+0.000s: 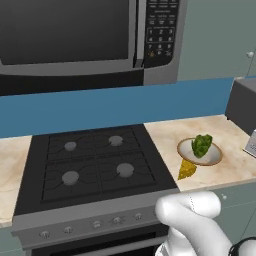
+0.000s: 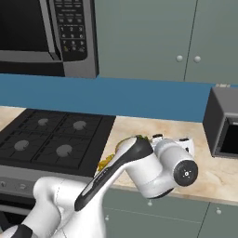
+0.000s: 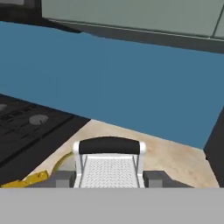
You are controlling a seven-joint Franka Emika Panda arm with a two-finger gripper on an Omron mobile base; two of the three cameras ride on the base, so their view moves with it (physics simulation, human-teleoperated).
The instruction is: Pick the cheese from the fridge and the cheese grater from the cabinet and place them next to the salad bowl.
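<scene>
- The tool [image 3: 108, 178] is clenched on the cheese grater [image 3: 108, 164], a pale perforated metal piece with a dark handle across its top, held upright between the two dark tips in the hand view.
- The salad bowl [image 1: 215, 156], beige with green leaves, sits on the marble worktop [image 1: 165, 134] just right of the black stove [image 1: 92, 162].
- The cheese [image 1: 187, 170], a yellow wedge, lies on the worktop touching the bowl's near-left rim, so that half of the task looks done.
- In the hand view a yellow edge of the cheese [image 3: 26, 180] shows low at the left, with the bowl's rim curving just beside the grater; the tool seems to hang close over that spot.
- The step in hand appears to be setting the grater down beside the bowl.
- To do it well: pick bare worktop beside the bowl, away from the cheese and the stove edge.
- Lower until the grater's base rests flat before letting go, as a tall narrow piece may topple.
- Keep the arm's elbow clear of the bowl; in the right base view it hides most of the bowl.
- A dark appliance [image 2: 223, 123] stands to the right; stay short of it.
</scene>
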